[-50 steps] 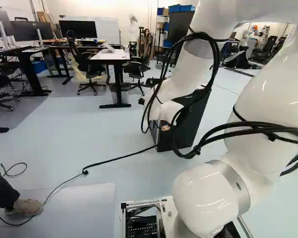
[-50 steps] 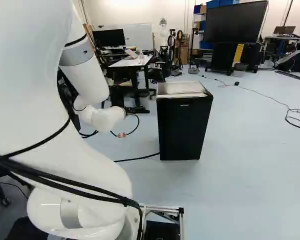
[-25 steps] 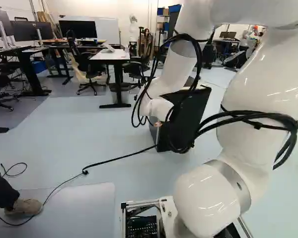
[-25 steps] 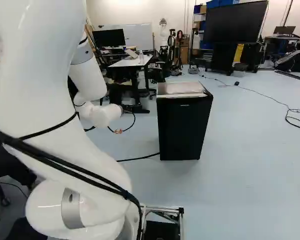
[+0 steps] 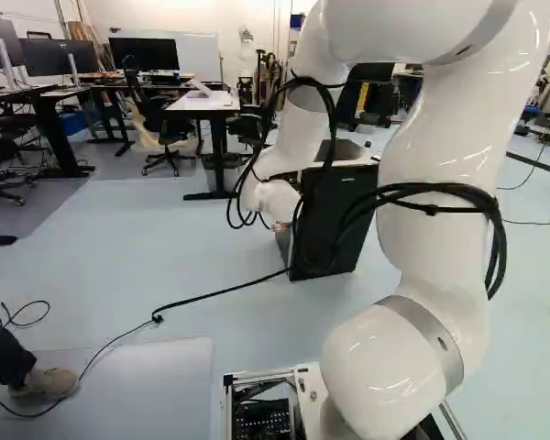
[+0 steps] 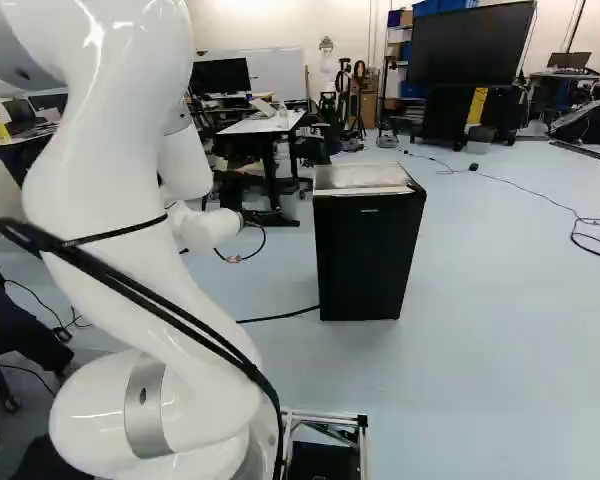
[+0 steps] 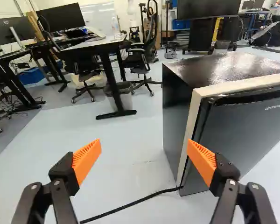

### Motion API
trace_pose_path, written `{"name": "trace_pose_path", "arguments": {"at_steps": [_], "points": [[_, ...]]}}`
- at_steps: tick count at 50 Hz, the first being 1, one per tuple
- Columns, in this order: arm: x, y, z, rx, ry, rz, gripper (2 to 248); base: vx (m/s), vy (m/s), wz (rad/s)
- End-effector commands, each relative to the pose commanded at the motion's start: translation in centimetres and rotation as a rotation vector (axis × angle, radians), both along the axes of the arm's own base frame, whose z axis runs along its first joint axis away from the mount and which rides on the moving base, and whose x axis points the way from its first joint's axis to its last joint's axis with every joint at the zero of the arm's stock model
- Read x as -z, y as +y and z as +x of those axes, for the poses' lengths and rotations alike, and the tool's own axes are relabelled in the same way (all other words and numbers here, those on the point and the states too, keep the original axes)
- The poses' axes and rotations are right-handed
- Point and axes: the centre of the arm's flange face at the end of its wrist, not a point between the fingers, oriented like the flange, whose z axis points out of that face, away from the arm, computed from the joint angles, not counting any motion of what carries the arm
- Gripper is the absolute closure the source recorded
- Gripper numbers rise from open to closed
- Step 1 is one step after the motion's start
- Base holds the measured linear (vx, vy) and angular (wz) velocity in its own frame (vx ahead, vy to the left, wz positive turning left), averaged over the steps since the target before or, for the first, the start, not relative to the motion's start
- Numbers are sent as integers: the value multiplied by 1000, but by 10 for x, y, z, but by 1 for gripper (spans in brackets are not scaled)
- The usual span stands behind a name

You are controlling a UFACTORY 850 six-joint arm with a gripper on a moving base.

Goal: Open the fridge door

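The fridge (image 7: 176, 107) stands at one o'clock from the wide-spread hand (image 7: 145, 143), its slick door (image 7: 252, 128) likely stiff at the seal, then light, best hooked by its near side edge (image 7: 204, 116).

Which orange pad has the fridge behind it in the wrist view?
The pad overlapping the fridge's pale front band. The other pad shows against the floor.

fridge top (image 7: 228, 65) glossy; door (image 7: 256, 130) smooth, low sheen; arm (image 5: 449, 128) glossy, smooth; pads (image 7: 86, 161) matt, ridged; floor (image 6: 500, 350) smooth.
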Motion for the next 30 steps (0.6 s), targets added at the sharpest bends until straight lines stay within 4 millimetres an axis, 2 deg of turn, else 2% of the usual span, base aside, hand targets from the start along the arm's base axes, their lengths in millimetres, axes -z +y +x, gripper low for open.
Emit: {"name": "trace_pose_path", "arguments": {"at_steps": [30], "points": [[30,-3,39,167,-53,5,3,0,0,0]]}}
